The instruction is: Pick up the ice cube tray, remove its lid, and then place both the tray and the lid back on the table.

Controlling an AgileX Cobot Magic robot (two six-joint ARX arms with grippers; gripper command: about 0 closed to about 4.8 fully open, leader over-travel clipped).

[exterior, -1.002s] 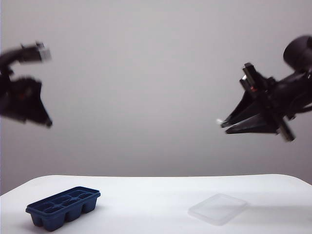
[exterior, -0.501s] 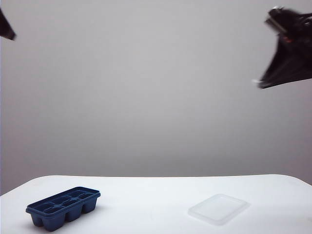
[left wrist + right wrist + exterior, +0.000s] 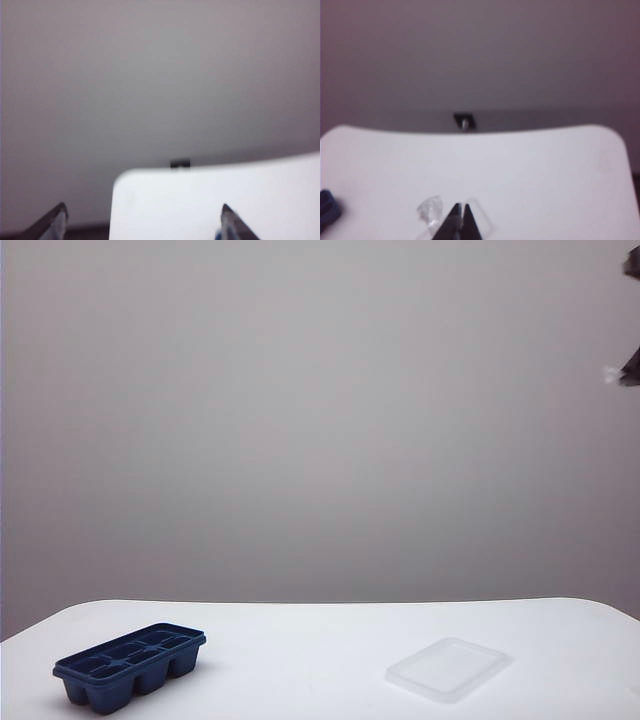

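Left end effector gapes empty, right end effector closed empty, both raised; ice cube tray and lid lie apart on desk: task appears complete.

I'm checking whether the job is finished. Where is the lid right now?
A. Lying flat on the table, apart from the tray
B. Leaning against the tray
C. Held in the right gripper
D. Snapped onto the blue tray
A: the clear lid lies flat on the white table, well to the right of the uncovered blue tray.
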